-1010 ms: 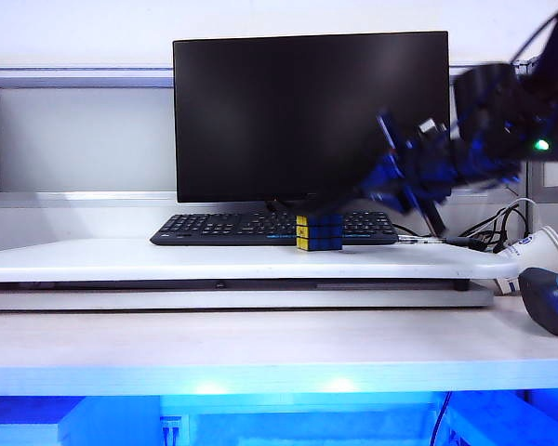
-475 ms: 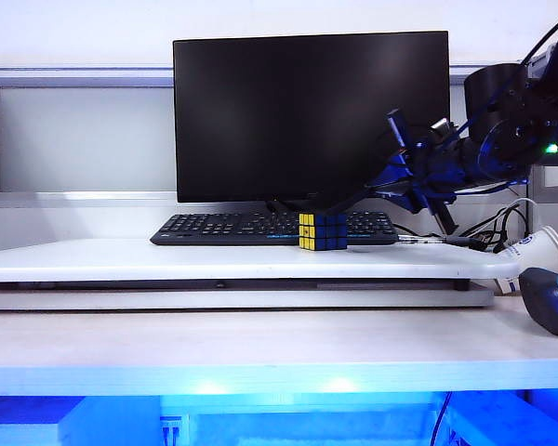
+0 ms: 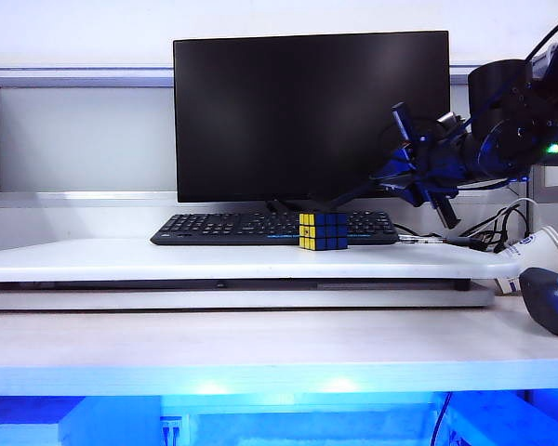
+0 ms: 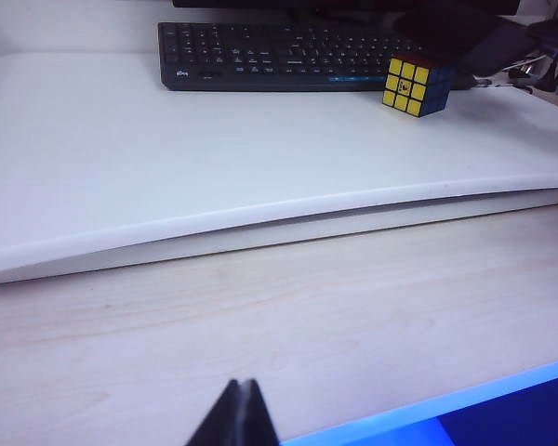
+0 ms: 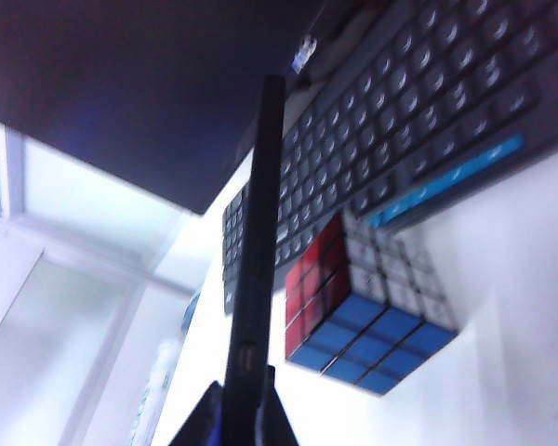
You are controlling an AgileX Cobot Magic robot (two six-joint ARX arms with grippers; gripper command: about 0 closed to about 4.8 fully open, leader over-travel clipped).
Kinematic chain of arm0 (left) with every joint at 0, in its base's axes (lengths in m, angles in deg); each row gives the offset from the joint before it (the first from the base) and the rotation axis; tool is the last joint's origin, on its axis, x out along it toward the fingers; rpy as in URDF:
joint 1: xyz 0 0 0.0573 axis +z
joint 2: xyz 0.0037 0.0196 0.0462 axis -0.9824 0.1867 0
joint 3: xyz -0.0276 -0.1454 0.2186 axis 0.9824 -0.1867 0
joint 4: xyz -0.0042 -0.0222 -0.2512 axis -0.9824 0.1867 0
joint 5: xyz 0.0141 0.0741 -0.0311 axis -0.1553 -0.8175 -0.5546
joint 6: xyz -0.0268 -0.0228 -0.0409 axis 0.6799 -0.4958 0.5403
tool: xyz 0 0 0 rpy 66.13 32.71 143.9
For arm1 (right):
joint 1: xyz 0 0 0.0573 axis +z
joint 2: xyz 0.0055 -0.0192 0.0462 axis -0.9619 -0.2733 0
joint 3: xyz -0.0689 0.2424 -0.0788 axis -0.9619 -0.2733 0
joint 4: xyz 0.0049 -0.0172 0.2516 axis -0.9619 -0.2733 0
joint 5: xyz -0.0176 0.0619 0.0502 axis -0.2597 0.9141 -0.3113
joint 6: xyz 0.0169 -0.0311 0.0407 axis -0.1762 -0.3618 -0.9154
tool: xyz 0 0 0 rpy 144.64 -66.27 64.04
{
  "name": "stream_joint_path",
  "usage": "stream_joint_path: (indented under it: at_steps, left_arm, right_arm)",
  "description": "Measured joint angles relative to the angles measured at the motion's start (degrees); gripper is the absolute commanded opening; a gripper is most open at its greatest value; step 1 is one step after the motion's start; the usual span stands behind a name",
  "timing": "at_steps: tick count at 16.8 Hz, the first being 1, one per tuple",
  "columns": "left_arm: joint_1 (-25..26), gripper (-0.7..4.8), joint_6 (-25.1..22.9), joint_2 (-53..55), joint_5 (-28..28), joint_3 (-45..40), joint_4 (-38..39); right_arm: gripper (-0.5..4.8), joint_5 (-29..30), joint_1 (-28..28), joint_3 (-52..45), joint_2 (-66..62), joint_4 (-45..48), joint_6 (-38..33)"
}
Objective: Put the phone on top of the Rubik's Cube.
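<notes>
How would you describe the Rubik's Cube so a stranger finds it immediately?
Find the big black monitor, then the black keyboard on the white shelf below. The Rubik's Cube stands just before the keyboard's right part: small, with yellow and blue squares, the only colourful thing there.

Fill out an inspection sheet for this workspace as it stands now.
Surface: white raised shelf over a pale wood desk.
Job's things: Rubik's Cube on the shelf before the keyboard; phone in the air, tilted, not on the cube.
Clutter: paper cup and mouse at right.
Grippers: right gripper shut on the phone's end; left gripper shut, empty, low over the desk.
Cables: bundle behind the cup.
Surroundings: dark monitor, white wall.
</notes>
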Motion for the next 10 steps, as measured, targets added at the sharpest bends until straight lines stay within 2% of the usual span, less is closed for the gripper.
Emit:
stream_joint_path:
  at_steps: [10]
  left_arm:
    - [0.00,-0.03,-0.02,0.00,0.00,0.00,0.04]
  right_arm:
    - [-0.06,-0.61,0.92,0.00,-0.02,-0.07,-1.53]
